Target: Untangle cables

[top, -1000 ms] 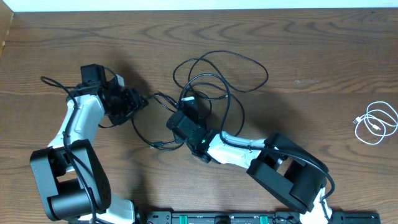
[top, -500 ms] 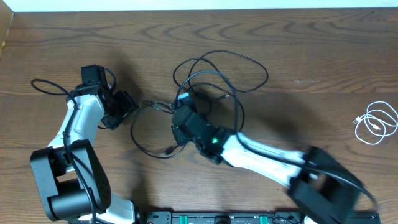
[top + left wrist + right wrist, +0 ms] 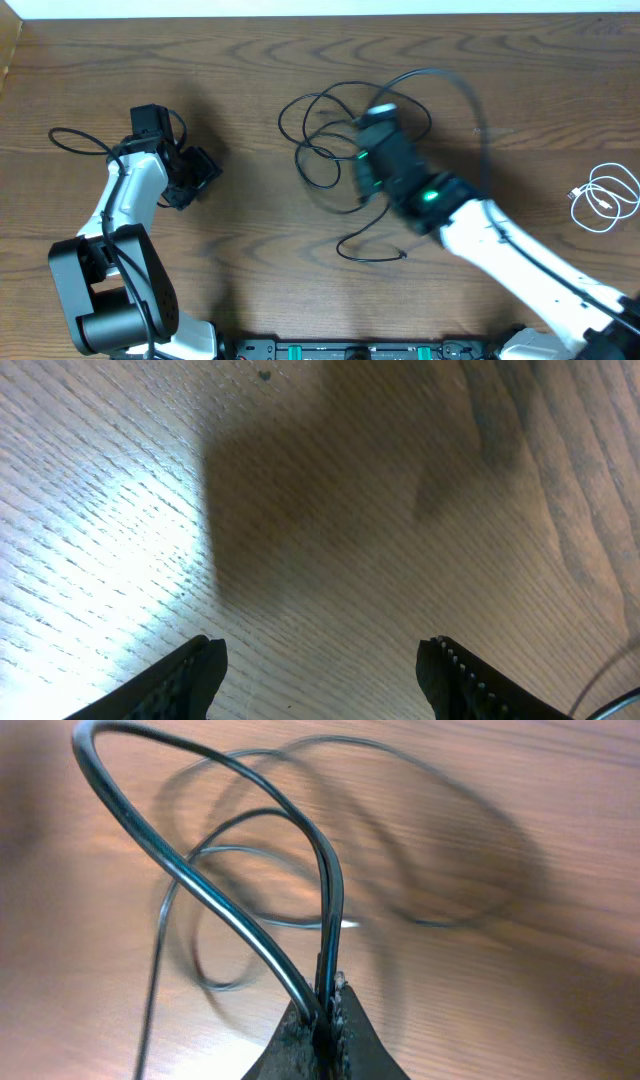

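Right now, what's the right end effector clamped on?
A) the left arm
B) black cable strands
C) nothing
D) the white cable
B: in the right wrist view the right end effector is shut on black cable strands that loop up out of it, while the white cable lies coiled by itself far to the right in the overhead view.
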Robot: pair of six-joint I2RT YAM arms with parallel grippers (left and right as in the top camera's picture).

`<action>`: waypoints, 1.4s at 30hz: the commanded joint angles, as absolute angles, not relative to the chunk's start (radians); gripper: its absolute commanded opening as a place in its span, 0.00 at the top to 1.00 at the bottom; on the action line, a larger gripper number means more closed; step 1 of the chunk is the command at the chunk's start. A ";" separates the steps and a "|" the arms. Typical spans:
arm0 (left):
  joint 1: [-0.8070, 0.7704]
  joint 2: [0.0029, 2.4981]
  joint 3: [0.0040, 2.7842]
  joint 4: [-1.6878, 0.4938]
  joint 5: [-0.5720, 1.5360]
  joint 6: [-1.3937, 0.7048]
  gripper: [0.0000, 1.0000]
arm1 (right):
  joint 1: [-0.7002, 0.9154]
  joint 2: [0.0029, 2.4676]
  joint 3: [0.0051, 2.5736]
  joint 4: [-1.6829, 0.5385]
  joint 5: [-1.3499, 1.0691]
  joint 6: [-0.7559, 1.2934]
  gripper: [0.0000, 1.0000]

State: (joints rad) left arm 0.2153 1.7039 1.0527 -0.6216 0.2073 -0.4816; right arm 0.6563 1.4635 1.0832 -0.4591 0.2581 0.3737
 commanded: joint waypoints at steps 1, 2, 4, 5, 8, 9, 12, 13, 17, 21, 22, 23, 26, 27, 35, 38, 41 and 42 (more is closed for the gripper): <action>0.218 1.707 1.044 -0.625 0.198 -0.496 0.33 | 0.532 1.417 1.085 -0.511 0.270 0.358 0.99; 0.218 1.707 1.044 -0.626 0.198 -0.496 0.33 | 0.498 1.417 1.085 -0.531 0.270 0.358 0.99; 0.218 1.707 1.044 -0.628 0.198 -0.496 0.33 | 0.382 1.422 1.085 -0.612 0.270 0.358 0.99; 0.218 1.707 1.044 -0.628 0.198 -0.496 0.33 | 0.340 1.423 1.085 -0.641 0.270 0.358 0.99; 0.218 1.707 1.044 -0.628 0.202 -0.496 0.33 | 0.229 1.427 1.085 -0.700 0.270 0.358 0.99; 0.218 1.707 1.044 -0.628 0.202 -0.496 0.33 | 0.189 1.427 1.085 -0.714 0.270 0.358 0.99; 0.217 1.707 1.044 -0.628 0.202 -0.496 0.33 | 0.081 1.427 1.084 -0.746 0.270 0.358 0.99; 0.217 1.707 1.044 -0.628 0.205 -0.496 0.33 | 0.042 1.427 1.084 -0.754 0.270 0.358 0.99; 0.217 1.707 1.044 -0.628 0.236 -0.496 0.33 | -0.084 1.427 1.084 -0.760 0.271 0.395 0.99; 0.217 1.707 1.044 -0.628 0.235 -0.496 0.33 | -0.199 1.427 1.084 -0.756 0.270 0.495 0.99; 0.217 1.707 1.044 -0.628 0.235 -0.496 0.33 | -0.225 1.427 1.084 -0.756 0.270 0.519 0.99; 0.217 1.707 1.044 -0.628 0.235 -0.496 0.33 | -0.250 1.427 1.084 -0.756 0.270 0.537 0.97; 0.217 1.707 1.044 -0.628 0.235 -0.496 0.33 | -0.294 1.427 1.084 -0.756 0.258 0.557 0.24; 0.217 1.707 1.044 -0.628 0.236 -0.496 0.33 | -0.303 1.427 1.084 -0.756 0.247 0.557 0.06; 0.217 1.707 1.044 -0.628 0.236 -0.496 0.33 | -0.312 1.427 1.084 -0.752 0.086 0.557 0.01; 0.216 1.707 1.044 -0.628 0.239 -0.496 0.33 | -0.304 1.427 1.083 -0.754 0.013 0.556 0.01; 0.216 1.707 1.044 -0.628 0.254 -0.496 0.33 | -0.279 1.432 1.082 -0.754 -0.038 0.551 0.01; 0.216 1.707 1.044 -0.628 0.254 -0.496 0.33 | -0.267 1.436 1.082 -0.754 -0.051 0.550 0.01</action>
